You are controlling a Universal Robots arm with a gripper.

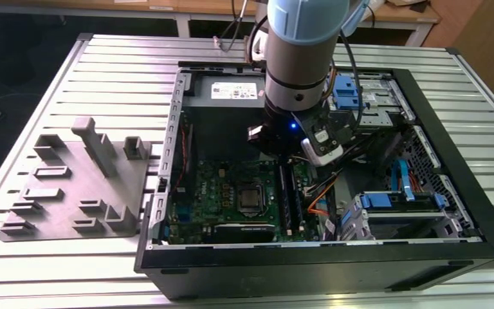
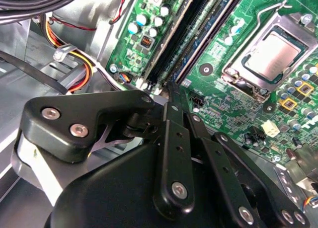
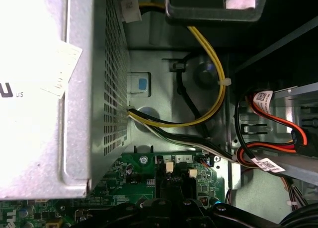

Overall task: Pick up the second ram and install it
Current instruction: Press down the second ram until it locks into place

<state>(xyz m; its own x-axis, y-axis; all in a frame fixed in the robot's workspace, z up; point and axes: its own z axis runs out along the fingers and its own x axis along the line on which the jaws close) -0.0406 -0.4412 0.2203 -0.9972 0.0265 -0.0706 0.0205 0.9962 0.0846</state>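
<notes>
Your black linkage gripper (image 2: 171, 96) hangs over the green motherboard's (image 2: 233, 104) long dark memory slots (image 2: 191, 37); it does not grip the second ram.

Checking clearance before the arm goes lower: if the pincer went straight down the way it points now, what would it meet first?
Most likely the black memory slots on the green motherboard, beside the processor socket. The pincer hangs just above the slots' near end, though depth is hard to judge.
</notes>
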